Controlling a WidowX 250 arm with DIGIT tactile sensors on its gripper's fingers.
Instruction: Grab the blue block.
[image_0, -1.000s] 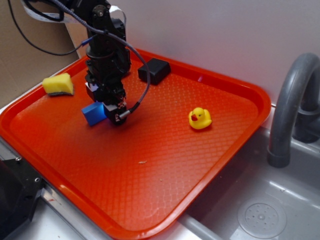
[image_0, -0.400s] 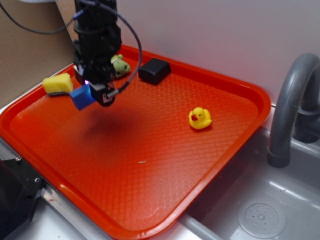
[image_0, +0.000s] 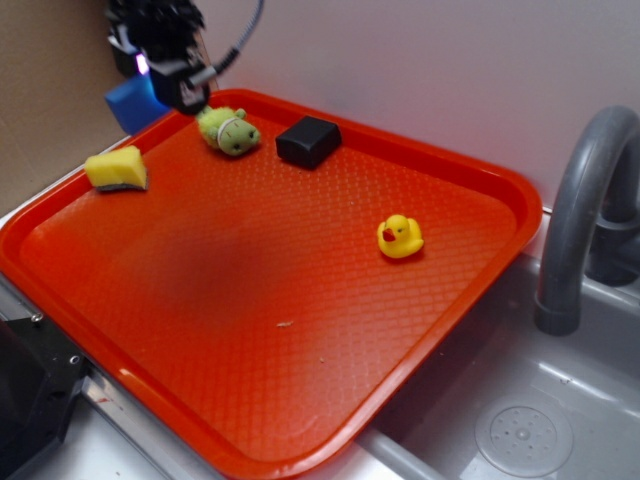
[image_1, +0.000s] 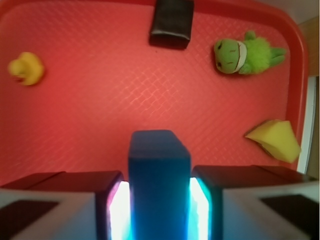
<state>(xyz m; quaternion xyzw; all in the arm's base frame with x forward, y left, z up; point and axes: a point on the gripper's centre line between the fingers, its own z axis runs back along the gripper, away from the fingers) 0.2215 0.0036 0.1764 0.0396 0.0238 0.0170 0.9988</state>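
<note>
Now holding the blue block aloft

We are gripping the blue block (image_1: 159, 185) in our claw (image_0: 150, 85), fingers closed against its two sides, above the far left corner of the red tray (image_0: 480, 270). Lying on the tray from left to right are a yellow sponge (image_0: 116, 168), a green plush toy (image_0: 230, 131), a black block (image_0: 308, 141) and a yellow duck (image_0: 400, 237).

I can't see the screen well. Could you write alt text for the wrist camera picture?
Seen from above, the end effector grips a blue block between its two fingers, held over a red tray. On the tray lie a yellow duck at left, a black block at top, a green plush toy at upper right and a yellow sponge wedge at right.
</note>
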